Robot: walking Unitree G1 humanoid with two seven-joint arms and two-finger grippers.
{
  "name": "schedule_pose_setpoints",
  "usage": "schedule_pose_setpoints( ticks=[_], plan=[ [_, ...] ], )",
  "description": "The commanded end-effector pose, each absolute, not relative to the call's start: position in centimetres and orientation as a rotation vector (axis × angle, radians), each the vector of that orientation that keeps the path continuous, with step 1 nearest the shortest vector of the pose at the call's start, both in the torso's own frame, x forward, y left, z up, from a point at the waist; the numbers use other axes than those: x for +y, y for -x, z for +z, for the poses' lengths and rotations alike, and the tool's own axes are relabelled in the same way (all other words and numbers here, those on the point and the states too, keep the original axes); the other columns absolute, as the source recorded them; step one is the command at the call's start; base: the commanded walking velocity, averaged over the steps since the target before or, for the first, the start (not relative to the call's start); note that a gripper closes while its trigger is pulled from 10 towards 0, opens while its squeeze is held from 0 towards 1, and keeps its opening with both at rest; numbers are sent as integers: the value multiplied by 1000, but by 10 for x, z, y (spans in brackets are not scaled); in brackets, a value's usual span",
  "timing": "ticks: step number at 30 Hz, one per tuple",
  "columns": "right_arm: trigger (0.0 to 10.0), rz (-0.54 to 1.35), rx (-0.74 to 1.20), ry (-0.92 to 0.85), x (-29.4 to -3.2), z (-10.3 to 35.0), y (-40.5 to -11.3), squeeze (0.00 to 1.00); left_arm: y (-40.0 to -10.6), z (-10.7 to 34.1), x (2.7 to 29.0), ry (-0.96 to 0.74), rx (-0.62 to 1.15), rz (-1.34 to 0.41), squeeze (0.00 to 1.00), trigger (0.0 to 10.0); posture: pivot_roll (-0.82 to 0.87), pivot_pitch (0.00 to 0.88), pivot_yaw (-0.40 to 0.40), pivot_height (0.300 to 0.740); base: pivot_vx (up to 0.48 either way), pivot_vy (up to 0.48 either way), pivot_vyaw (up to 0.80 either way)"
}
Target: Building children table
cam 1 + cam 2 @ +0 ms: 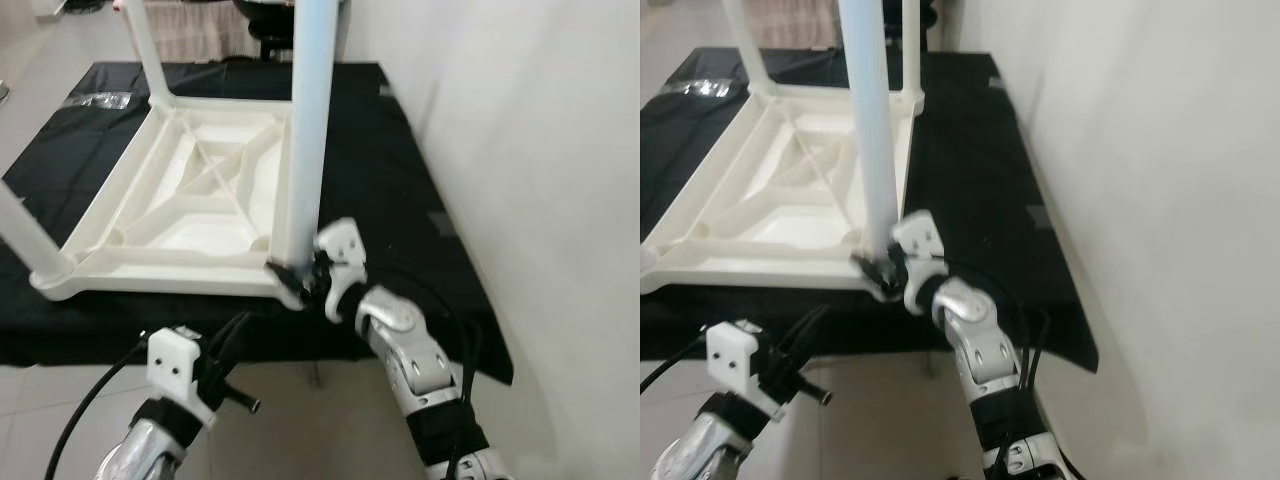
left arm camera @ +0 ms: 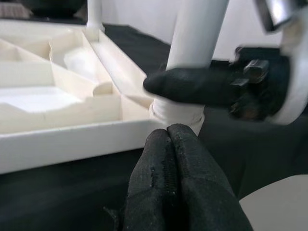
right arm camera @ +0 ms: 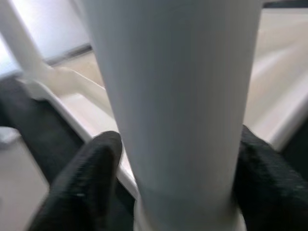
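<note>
A white plastic children's table (image 1: 150,268) lies upside down on a black cloth (image 1: 380,150). Its near-right leg (image 1: 305,130) stands upright in the corner socket. My right gripper (image 1: 300,278) is shut on the base of this leg, one black finger (image 3: 82,178) on each side of the leg (image 3: 178,96). My left gripper (image 1: 240,322) is shut on nothing, low in front of the table's near edge. Its closed fingertips (image 2: 168,139) point at the same corner socket (image 2: 175,113), just short of it.
Other legs stand upright at the far-left corner (image 1: 145,50) and the near-left corner (image 1: 30,235). A white wall (image 1: 540,150) runs close along the right. A clear plastic bag (image 1: 100,100) lies at the cloth's far left. Tiled floor (image 1: 300,420) lies below the cloth's near edge.
</note>
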State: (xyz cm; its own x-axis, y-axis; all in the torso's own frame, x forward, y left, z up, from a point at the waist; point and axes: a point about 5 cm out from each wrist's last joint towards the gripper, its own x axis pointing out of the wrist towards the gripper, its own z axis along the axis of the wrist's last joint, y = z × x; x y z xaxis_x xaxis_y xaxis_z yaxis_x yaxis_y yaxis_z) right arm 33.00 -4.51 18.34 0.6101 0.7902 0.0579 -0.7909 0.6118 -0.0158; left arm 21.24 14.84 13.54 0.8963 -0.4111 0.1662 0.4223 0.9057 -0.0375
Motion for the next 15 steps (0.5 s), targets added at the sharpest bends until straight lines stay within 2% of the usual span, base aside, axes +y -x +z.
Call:
schedule_pose_setpoints(
  ticks=[1,2,3,4,5,14,15],
  plan=[
    [10000,1015,-123,-32,-41,199,-329,1000,-211,132,148,61,-143,-429,0,10000,40,191,-56,740,0,0,0],
    [10000,1126,-173,-16,-45,212,-330,1000,-211,131,148,65,-135,-437,0,10000,49,192,-57,740,0,0,0],
    [10000,1126,-173,-16,-45,212,-330,1000,-211,131,148,65,-135,-437,0,10000,49,192,-57,740,0,0,0],
    [10000,1194,-200,28,-50,222,-330,831,-211,131,148,68,-130,-442,0,10000,51,193,-54,740,0,0,0],
    [10000,1278,-217,80,-56,231,-332,0,-210,131,148,69,-127,-445,0,10000,52,196,-54,740,0,0,0],
    [10000,1429,-177,136,-70,241,-348,0,-208,131,148,65,-128,-445,0,10000,66,206,-54,740,0,0,0],
    [6510,1457,-154,134,-72,242,-352,0,-206,132,147,64,-128,-444,0,10000,73,214,-53,740,0,0,0]
  ],
)
